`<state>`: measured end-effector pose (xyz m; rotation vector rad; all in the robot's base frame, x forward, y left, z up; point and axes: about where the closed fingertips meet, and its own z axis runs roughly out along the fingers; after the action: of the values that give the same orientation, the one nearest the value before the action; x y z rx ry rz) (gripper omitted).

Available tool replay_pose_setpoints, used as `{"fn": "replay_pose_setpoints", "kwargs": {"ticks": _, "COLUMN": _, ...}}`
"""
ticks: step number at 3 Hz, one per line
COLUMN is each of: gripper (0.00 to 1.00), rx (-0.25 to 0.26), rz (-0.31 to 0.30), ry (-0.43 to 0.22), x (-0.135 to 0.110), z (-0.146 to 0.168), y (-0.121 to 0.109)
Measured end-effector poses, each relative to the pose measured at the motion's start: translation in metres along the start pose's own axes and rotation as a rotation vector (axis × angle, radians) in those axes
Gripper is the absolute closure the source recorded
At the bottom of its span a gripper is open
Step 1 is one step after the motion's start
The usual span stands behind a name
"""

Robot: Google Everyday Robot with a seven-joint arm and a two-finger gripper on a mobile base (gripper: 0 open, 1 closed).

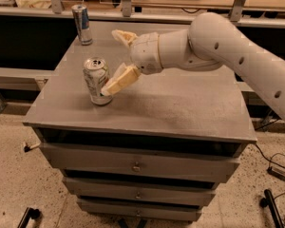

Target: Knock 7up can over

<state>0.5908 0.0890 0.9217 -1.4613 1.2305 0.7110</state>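
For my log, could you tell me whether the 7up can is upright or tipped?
Upright: the 7up can stands on its base, silver top up; the open gripper has one finger at its side.

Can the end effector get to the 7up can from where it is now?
Probably yes: the open end effector is beside the upright 7up can, its lower finger at the can's side with nothing between them.
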Motion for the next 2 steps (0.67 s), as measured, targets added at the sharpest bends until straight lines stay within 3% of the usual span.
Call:
{"fn": "replay_pose_setpoints", "kwargs": {"ticks": 1, "gripper": 0.0, "rx": -0.002, "rz": 0.014, "ry": -0.001, "x": 0.001, "z": 0.004, "y": 0.0}}
{"fn": "replay_pose_setpoints", "kwargs": {"ticks": 2, "gripper": 0.0, "rx": -0.077, "rz": 0.143, "ry": -0.026, "x": 0.021, "z": 0.021, "y": 0.015}}
